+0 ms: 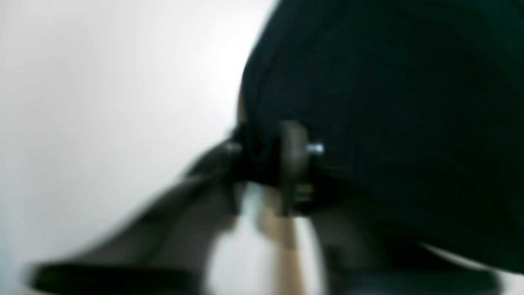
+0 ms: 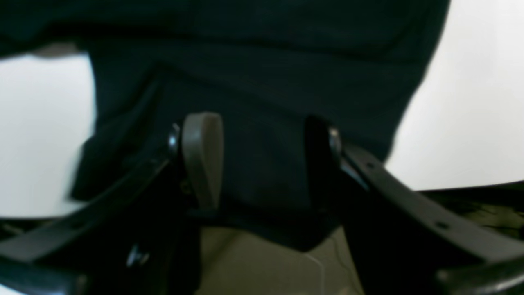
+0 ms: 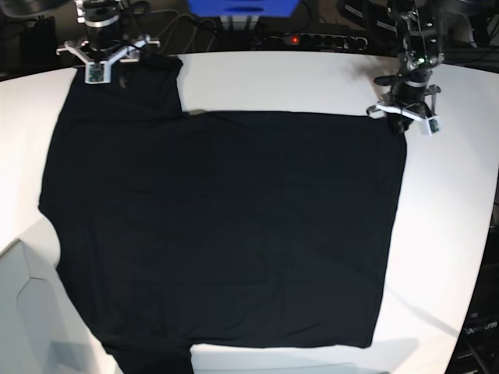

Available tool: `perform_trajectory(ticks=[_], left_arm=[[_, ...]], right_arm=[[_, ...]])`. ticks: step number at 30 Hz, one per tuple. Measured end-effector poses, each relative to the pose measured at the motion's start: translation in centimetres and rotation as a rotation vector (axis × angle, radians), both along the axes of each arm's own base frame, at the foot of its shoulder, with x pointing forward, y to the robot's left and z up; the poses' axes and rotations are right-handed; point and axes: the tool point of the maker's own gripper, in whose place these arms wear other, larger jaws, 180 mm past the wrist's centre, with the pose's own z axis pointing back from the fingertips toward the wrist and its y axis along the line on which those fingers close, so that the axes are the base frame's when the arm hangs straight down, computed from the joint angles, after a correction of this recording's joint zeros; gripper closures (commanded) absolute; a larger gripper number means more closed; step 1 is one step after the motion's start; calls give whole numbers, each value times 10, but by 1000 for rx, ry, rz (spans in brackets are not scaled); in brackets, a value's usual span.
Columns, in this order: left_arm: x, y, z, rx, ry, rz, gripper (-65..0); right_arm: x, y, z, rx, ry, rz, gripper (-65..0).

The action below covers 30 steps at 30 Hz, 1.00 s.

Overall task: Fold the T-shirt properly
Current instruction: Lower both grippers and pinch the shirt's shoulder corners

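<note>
Lying flat on a white table (image 3: 296, 78), the black shirt (image 3: 226, 226) covers most of the surface in the base view, plain side up, no print visible. Its far edge runs straight between the two arms; a sleeve (image 3: 129, 86) sticks out at the far corner on that view's left, and another bit of cloth shows at the near edge, bottom left.

L gripper (image 3: 405, 113), base-view right: sits at the shirt's far corner, touching cloth. L wrist view (blurred) shows the same gripper (image 1: 270, 157) w/ fingers together and a fold of black cloth pinched between them; shirt (image 1: 389, 123) bulges up and to the right of the pinch, white table (image 1: 102, 102) to the left.

R gripper (image 3: 101, 62), base-view left: over the tip of the sleeve at the table's far edge. R wrist view shows the gripper (image 2: 262, 159) w/ fingers apart, a dark finger (image 2: 321, 159) on each side; black cloth (image 2: 262, 82) fills the gap and hangs in front. Fingers stand either side of the cloth but whether they press it, can't tell. White table (image 2: 470, 102) visible on both flanks.

Bkgd, base view: blue box (image 3: 242, 8) and a power strip (image 3: 320, 39) w/ a red light beyond the table's far edge.
</note>
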Motion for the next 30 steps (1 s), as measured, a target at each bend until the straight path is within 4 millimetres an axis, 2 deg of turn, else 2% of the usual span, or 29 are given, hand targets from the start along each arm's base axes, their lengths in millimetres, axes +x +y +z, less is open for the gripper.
perform_trajectory(ticks=[3,6,9,12,16,18,22,30], left_arm=[[0,-1,0,-2,-1,-2,-14],[0,-3,0,-9,-1,-9,0],[-5,-3,0,-9,3,-11,0],[-15,7,1,-5,10,11,0],[-22,17,2,8,19,33,0],[-23,18,2,9,18,36,0],[-23,19,2,9,21,37,0],[-31,20,1,15,29,37,0]], right_arm=[[4,-18,3,-38,-11,-32,-330],[14,-37,12,-81,-50,-63,-332],[20,-45,14,-107,-50,-23,-355],[24,-48,6,-96,-40,-4,-359],[26,-66,-7,-109,3,-41,-359],[28,-71,-15,-99,33,-46,-359],[38,-85,-20,-106,31,-81,-359],[40,-95,-42,-97,68,-99,-359]])
